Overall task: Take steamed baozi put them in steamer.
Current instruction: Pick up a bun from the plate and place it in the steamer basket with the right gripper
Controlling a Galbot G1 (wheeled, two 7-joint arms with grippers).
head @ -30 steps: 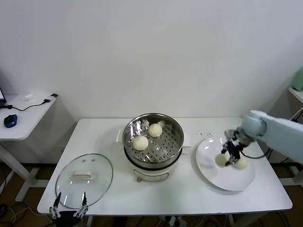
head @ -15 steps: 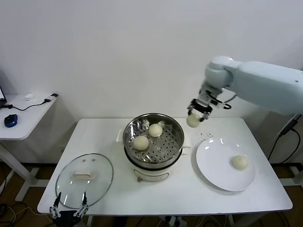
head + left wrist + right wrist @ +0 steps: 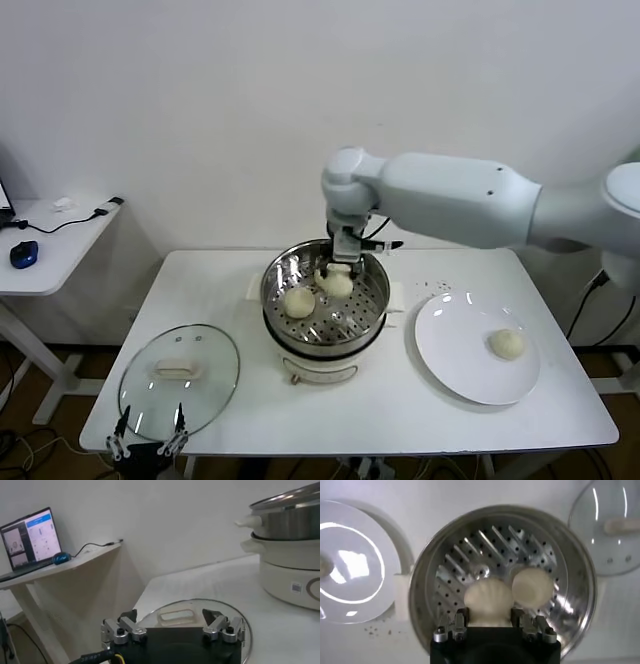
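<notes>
Right gripper (image 3: 338, 266) has crossed from the plate (image 3: 452, 345) to the steamer (image 3: 325, 290) in the last second: it was down on the plate's two buns, then up in the air past the steamer's rim with one bun, and now hangs low over the back of the basket. My jaws are clenched on that bun (image 3: 488, 600); in the wrist view it sits between the fingers (image 3: 460, 621), above the perforated floor. I cannot tell whether it touches the floor yet.

Count at this point: one loose bun (image 3: 298, 301) lies in the basket on the side nearer my left, and the wrist view shows another bun (image 3: 532, 587) just beside the one I hold. In the head view my gripper and its bun cover most of the back of the basket. One bun (image 3: 507, 343) remains alone on the plate, well apart from the steamer.

Judgement: third of four is still on its way to the drop point. Next step is to lower, open and lift clear without nudging its neighbour. Then one more trip.

Left gripper (image 3: 172, 629) is parked at the table's front edge by the glass lid (image 3: 178, 378), jaws apart, holding nothing.
</notes>
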